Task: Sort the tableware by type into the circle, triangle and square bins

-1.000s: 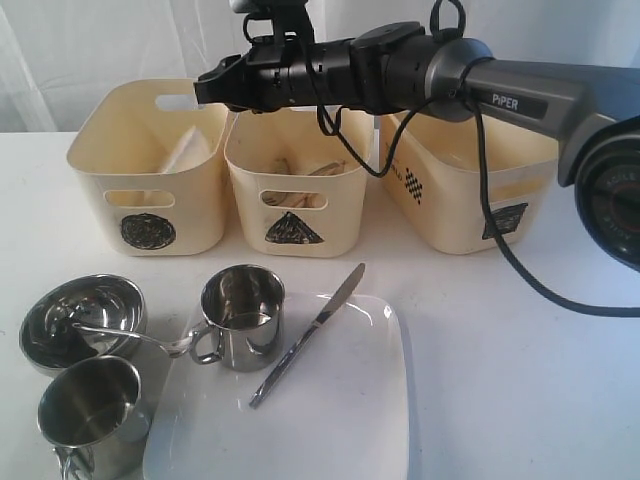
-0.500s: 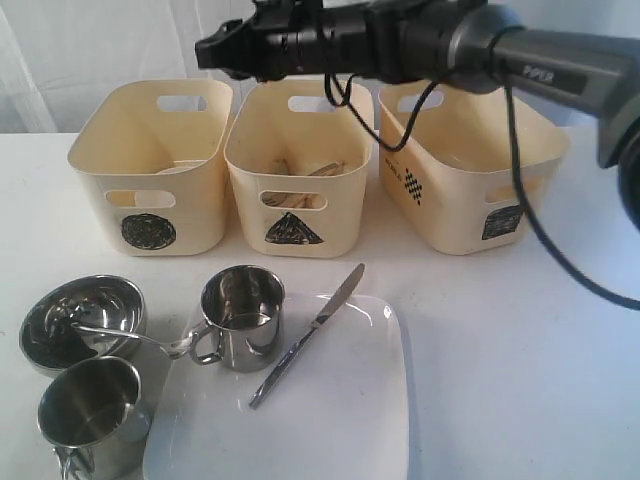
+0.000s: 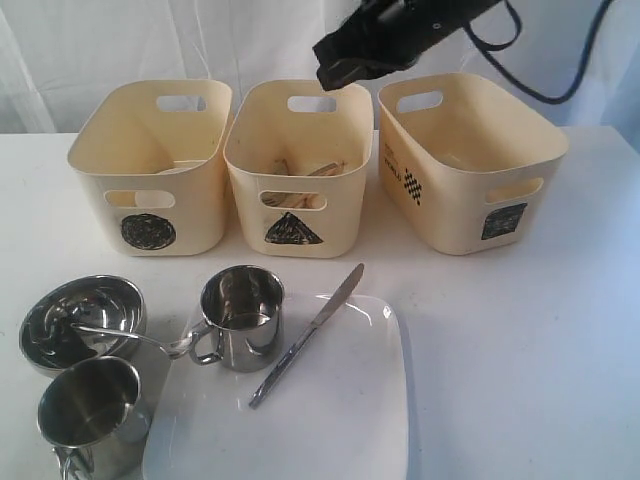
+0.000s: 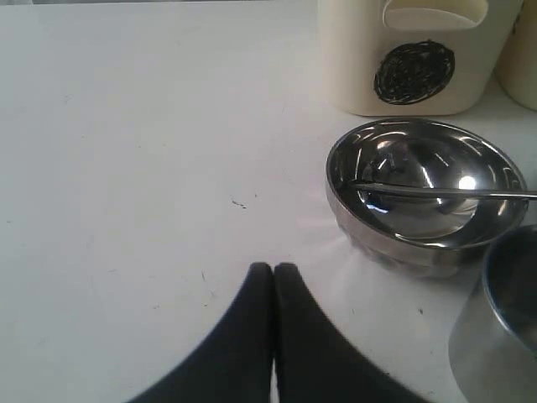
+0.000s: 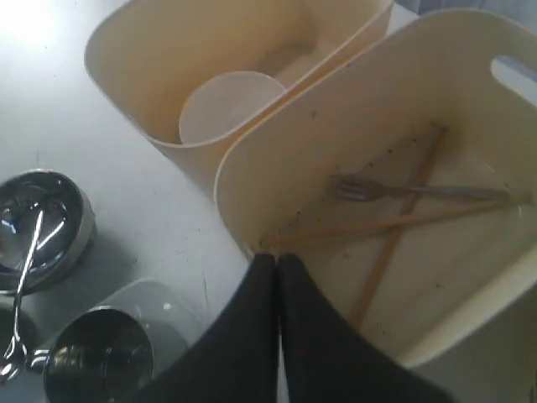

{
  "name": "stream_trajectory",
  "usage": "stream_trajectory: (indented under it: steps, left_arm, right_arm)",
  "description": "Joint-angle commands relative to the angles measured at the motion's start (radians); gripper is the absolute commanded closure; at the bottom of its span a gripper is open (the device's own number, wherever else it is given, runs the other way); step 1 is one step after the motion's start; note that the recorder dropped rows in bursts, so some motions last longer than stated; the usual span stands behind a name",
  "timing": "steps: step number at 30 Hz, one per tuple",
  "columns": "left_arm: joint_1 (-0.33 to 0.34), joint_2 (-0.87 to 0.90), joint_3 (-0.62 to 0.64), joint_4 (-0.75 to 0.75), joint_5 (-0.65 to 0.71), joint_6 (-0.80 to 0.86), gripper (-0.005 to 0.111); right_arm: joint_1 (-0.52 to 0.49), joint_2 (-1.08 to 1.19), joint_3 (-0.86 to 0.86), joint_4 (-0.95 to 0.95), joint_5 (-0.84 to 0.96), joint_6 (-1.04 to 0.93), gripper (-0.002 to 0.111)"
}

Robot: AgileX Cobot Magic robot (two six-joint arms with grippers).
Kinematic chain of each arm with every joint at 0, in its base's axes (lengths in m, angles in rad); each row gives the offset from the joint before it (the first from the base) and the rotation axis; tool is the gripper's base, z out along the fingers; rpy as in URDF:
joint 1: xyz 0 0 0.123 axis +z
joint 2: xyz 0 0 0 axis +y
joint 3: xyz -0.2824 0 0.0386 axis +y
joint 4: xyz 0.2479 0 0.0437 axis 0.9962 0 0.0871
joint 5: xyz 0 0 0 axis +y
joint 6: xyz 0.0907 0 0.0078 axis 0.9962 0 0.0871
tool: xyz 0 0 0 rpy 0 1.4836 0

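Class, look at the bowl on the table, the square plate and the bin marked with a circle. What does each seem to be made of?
Bowl: polished metal, probably steel; its surface reflects like a mirror.
Plate: glossy white, likely ceramic or hard plastic; the sheen leaves it open.
Bin: matt cream plastic, judging by thin moulded walls and a cut-out handle.

The right arm's wrist is seen as a blocky matte-black housing trailed by a looping black cable, and smooth black tapering jaws are shown on the left gripper and right gripper.
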State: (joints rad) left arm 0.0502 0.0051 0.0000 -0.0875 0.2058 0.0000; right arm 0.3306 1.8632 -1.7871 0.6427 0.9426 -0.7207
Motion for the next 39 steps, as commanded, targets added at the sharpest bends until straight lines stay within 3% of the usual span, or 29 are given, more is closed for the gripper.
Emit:
stream_trajectory:
  steps: [1, 12, 17, 25, 30, 33, 35, 39]
  left_arm:
    - [-0.003, -0.005, 0.0, -0.008, -0.003, 0.0, 0.107]
    - [-0.003, -0.005, 0.0, -0.008, -0.003, 0.0, 0.107]
    - [-0.003, -0.005, 0.0, -0.008, -0.003, 0.0, 0.107]
    - [-0.003, -0.005, 0.0, -0.008, -0.003, 0.0, 0.107]
    - [-0.003, -0.005, 0.0, -0.008, -0.003, 0.0, 0.107]
    - [-0.003, -0.005, 0.0, -0.008, -0.003, 0.0, 0.107]
    - [-0.003, -0.005, 0.0, -0.008, -0.003, 0.0, 0.107]
    - [-0.003, -0.005, 0.0, -0.008, -0.003, 0.0, 0.107]
  right_arm:
    - [-0.004, -0.175, 0.185, -0.003, -0.074, 0.022, 0.108]
    - [0.0, -0.633, 0.869, 0.046, -0.426, -0.015, 0.108]
    - [0.0, -0.803, 1.074, 0.111, -0.409, 0.029, 0.108]
    - [0.0, -0.906, 1.149, 0.092, -0.187, 0.041, 0.108]
    - [-0.002, -0.919, 1.149, 0.011, -0.39, 0.024, 0.108]
    - [-0.002, -0.919, 1.151, 0.015, -0.401, 0.042, 0.108]
    - [-0.002, -0.919, 1.161, 0.028, -0.418, 0.121, 0.108]
    - [-0.002, -0.968, 1.287, 0.029, -0.645, 0.349, 0.108]
